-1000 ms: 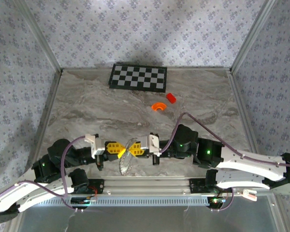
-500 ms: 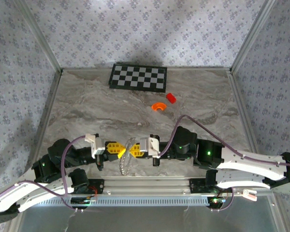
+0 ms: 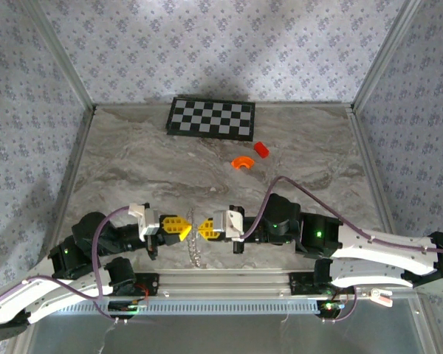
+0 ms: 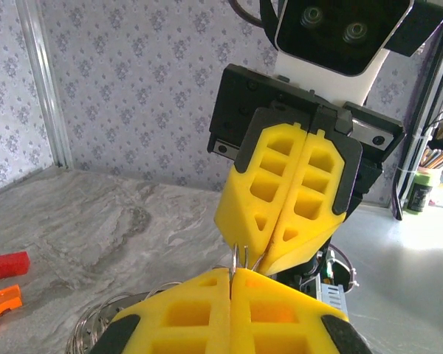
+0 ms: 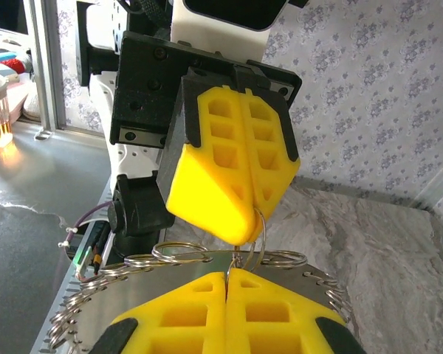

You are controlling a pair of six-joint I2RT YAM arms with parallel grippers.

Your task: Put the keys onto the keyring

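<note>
Above the tabletop's near edge, the left pincer (image 3: 183, 229) and right pincer (image 3: 201, 229) almost meet tip to tip, each pinching the keyring (image 3: 195, 248). The ring now hangs edge-on below.

- A grey-and-white marbled table (image 3: 133, 169) carries everything, with walls at its left, far and right edges.
- A black-and-white checkered board (image 3: 211, 118) lies flat against the far edge, slightly left of centre.
- A small red block (image 3: 261, 149) lies just near of the board's right end.
- An orange curved piece (image 3: 242, 162) lies just beside the block, to its near left, apart from it.
</note>
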